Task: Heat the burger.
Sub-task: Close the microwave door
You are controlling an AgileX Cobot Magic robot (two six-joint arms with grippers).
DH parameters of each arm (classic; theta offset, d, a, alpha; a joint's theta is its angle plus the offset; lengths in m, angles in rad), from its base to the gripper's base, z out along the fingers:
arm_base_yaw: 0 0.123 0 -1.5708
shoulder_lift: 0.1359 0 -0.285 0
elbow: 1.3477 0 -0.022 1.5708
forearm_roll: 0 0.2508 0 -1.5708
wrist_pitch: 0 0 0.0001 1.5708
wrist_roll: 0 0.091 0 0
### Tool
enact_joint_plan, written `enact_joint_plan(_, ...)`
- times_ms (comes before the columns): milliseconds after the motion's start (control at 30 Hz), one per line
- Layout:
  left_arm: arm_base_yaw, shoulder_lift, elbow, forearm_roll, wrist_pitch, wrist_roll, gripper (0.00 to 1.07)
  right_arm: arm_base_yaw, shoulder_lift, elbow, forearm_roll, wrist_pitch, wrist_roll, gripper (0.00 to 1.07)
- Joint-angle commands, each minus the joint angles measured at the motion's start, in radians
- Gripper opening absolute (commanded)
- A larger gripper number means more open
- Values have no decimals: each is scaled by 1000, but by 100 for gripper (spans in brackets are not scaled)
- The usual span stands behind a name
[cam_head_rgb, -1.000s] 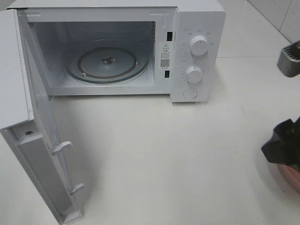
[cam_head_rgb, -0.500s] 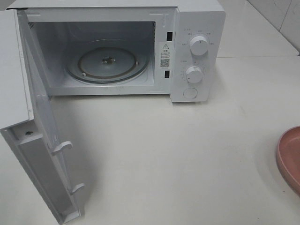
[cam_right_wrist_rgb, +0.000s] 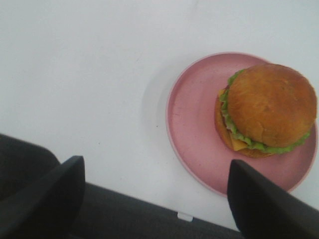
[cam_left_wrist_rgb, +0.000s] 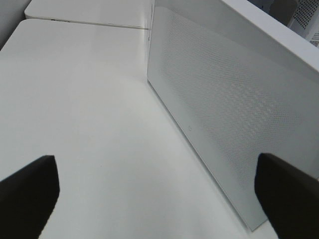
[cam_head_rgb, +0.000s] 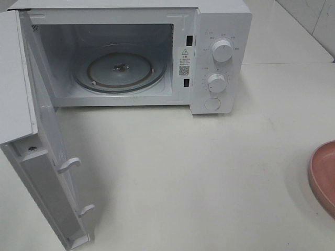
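Observation:
The burger [cam_right_wrist_rgb: 269,107], with its golden-brown bun, lettuce and cheese, sits on a round pink plate [cam_right_wrist_rgb: 194,124] in the right wrist view. My right gripper [cam_right_wrist_rgb: 157,199] hangs above the table beside the plate, open, with nothing between its fingers. The exterior view shows only the plate's edge [cam_head_rgb: 324,175] at the far right; the burger and both grippers are out of that frame. My left gripper [cam_left_wrist_rgb: 159,194] is open and empty over bare table.
The white microwave [cam_head_rgb: 220,57] stands at the back with its door [cam_head_rgb: 47,178] swung open to the left and a glass turntable [cam_head_rgb: 119,70] inside. A white perforated microwave panel [cam_left_wrist_rgb: 224,109] stands close beside my left gripper.
The right arm has pulled out of the exterior view at the right edge, uncovering the pink plate's rim. The microwave and its door have not moved.

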Motion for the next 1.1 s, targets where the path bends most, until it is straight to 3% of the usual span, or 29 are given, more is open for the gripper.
enact_joint_plan(33, 2, -18, 4, -2, -11, 3, 100, -82, -71, 5, 19, -64, -52, 76)
enact_joint_plan(67, 2, -18, 4, -2, -11, 3, 100, -129, -112, 5, 38, -91, -68, 76)
enact_joint_plan(167, 2, -18, 4, -2, -11, 3, 100, -147, -135, 7, 49, -102, -72, 76)
enact_joint_plan(233, 2, -18, 4, -2, -11, 3, 100, -225, -219, 46, 85, -139, -103, 76)
enact_joint_plan(500, 2, -18, 4, -2, -11, 3, 100, -355, -325, 47, 98, -137, -115, 76)
enact_joint_plan(1100, 2, -18, 4, -3, -11, 3, 100, -374, -325, 47, 96, -137, -105, 76)
